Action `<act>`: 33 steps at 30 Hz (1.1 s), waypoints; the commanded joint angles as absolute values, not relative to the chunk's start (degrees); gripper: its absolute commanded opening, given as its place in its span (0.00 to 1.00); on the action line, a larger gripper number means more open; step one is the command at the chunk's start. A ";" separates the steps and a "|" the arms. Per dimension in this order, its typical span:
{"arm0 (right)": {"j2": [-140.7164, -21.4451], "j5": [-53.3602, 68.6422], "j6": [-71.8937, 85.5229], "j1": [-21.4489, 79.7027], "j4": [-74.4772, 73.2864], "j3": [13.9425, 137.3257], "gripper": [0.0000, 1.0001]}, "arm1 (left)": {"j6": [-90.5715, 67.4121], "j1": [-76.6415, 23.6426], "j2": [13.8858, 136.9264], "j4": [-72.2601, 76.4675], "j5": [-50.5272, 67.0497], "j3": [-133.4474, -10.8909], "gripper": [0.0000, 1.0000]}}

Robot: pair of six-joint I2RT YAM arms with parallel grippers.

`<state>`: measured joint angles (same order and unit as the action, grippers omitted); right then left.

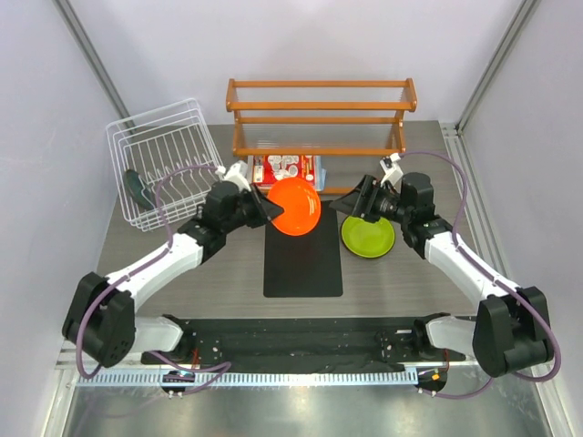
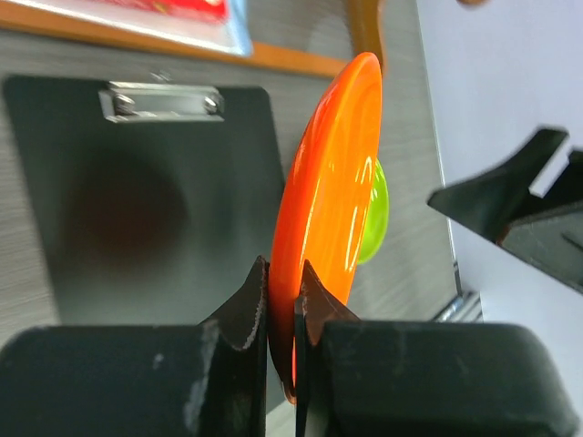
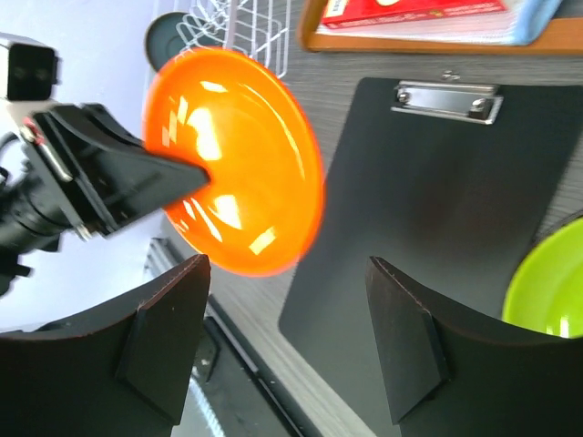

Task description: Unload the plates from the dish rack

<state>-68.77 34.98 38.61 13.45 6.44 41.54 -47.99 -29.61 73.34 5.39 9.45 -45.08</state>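
Note:
My left gripper is shut on the rim of the orange plate and holds it tilted in the air over the top of the black clipboard. The left wrist view shows the jaws pinching the plate's edge. My right gripper is open and empty, facing the orange plate a short way to its right. The lime green plate lies flat on the table beneath it. The white dish rack stands at the back left with the teal plate upright inside. The dark red plate is not visible.
An orange-brown wooden shelf stands at the back centre, with a red box under it. The clipboard's metal clip points toward the shelf. White walls close in both sides.

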 commanded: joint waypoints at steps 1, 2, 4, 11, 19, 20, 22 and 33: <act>-70.31 38.67 43.59 14.15 15.98 39.30 0.75 | -49.48 -34.45 76.36 12.92 9.58 -48.51 0.00; -70.75 38.93 44.20 14.15 16.78 38.94 0.75 | -49.48 -35.32 76.90 13.18 9.41 -49.12 0.00; -71.45 38.33 44.38 14.33 16.96 38.32 0.75 | -49.39 -37.70 78.13 13.27 8.79 -50.44 0.00; -72.16 36.04 42.28 14.33 15.03 37.53 0.74 | -49.57 -41.31 79.81 13.97 6.60 -51.77 0.00; -72.25 34.01 39.99 14.33 12.92 37.18 0.71 | -48.17 -41.66 77.17 11.87 4.13 -51.86 0.00; -72.51 34.01 39.99 14.33 12.92 37.18 0.71 | -47.73 -41.66 76.91 11.26 3.87 -51.94 0.00; -72.60 33.14 39.82 14.33 12.31 37.18 0.71 | -45.89 -41.66 76.20 9.15 2.64 -52.90 0.00; -74.44 36.82 41.74 14.33 18.88 36.13 0.62 | -47.27 -41.66 77.08 10.62 4.73 -51.77 0.00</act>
<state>-73.65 34.06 40.80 14.02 12.58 36.62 -46.06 -41.52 76.62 5.74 2.63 -50.46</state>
